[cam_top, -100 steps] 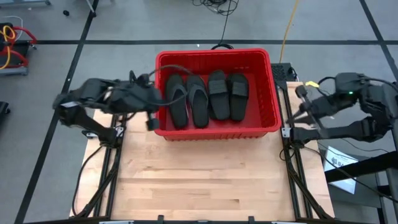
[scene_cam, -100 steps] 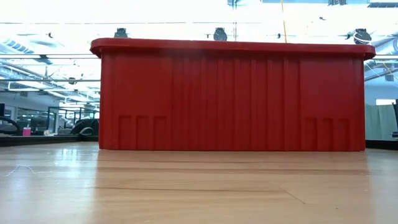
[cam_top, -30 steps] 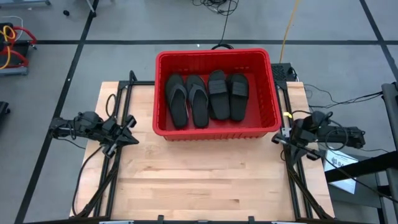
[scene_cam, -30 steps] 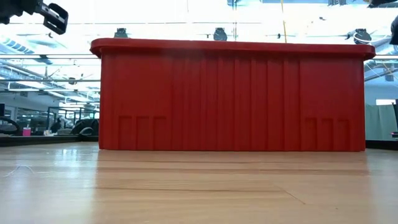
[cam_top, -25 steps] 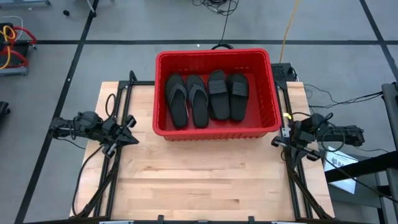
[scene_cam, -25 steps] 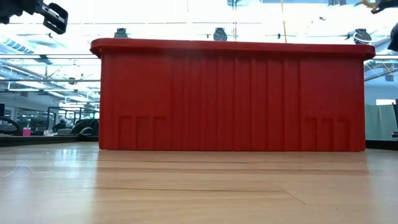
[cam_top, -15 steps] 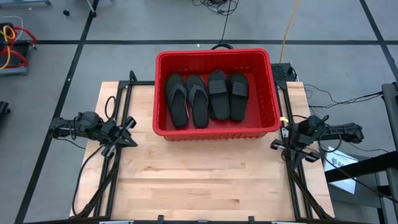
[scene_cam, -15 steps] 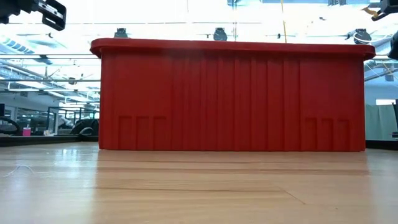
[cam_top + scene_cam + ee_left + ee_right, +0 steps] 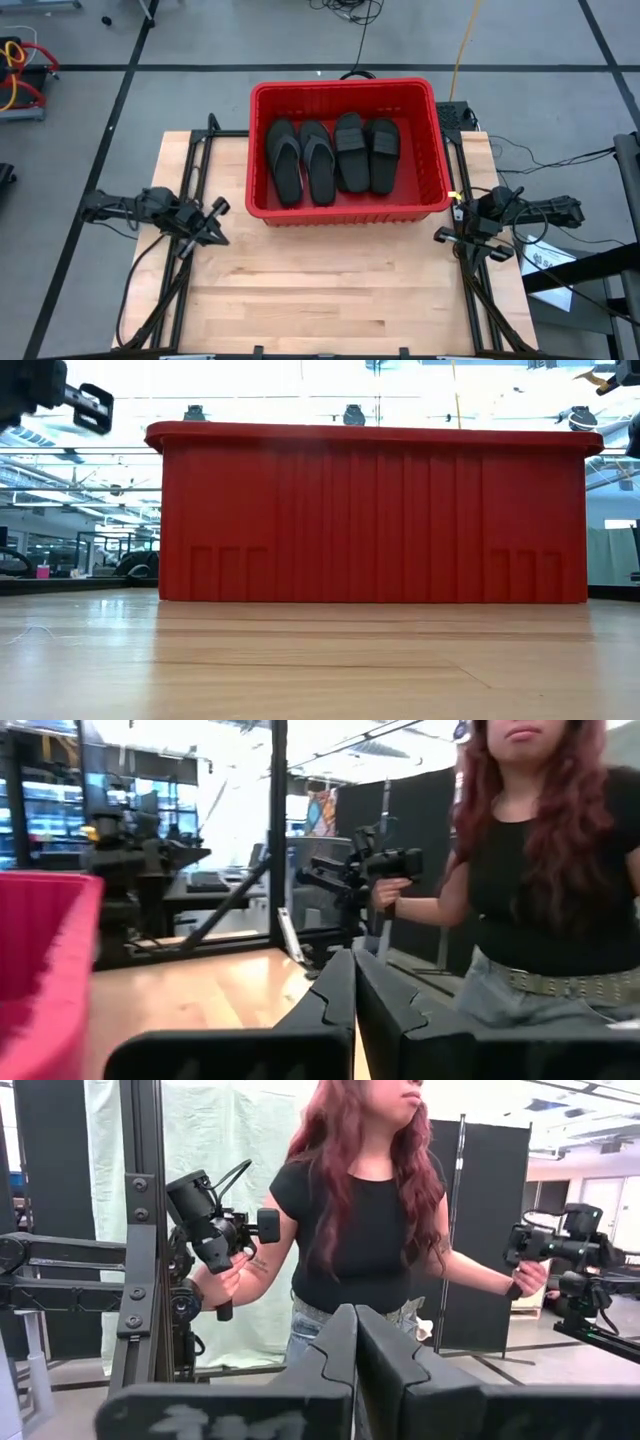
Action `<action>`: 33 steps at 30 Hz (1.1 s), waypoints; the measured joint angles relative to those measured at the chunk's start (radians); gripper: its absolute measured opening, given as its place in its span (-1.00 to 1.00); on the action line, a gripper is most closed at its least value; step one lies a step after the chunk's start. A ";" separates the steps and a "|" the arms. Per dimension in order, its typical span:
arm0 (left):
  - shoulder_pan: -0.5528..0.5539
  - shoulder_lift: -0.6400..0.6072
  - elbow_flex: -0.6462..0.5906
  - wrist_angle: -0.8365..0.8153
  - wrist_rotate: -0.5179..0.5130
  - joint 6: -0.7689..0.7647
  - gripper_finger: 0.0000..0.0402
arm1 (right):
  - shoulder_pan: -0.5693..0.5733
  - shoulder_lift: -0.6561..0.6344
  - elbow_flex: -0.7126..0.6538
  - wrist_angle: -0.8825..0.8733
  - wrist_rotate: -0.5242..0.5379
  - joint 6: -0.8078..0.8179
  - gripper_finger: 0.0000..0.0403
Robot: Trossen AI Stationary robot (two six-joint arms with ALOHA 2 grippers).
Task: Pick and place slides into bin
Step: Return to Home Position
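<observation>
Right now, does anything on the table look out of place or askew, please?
Nothing stands out. Four black slides lie side by side in the red bin; the left pincer and right pincer sit shut at the table's sides.

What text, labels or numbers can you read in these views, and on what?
None can be read outright.
White sheet off the right edge of the table: dark print, too small to read.
Pale marks at the base of the right gripper: blurred, unreadable.
Colourful poster in the room behind: no legible letters.
</observation>
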 joint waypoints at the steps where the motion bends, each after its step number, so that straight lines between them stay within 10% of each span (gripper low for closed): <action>1: 0.000 0.000 -0.027 0.036 0.011 -0.012 -0.99 | 0.000 0.000 0.000 0.000 0.000 0.000 -1.00; 16: -0.032 0.005 -0.076 0.042 0.220 0.031 -0.96 | 0.000 0.000 -0.001 -0.049 -0.003 0.003 -1.00; 33: -0.051 0.006 -0.076 0.023 0.175 0.036 -0.96 | 0.000 0.000 -0.002 -0.106 -0.001 -0.100 -1.00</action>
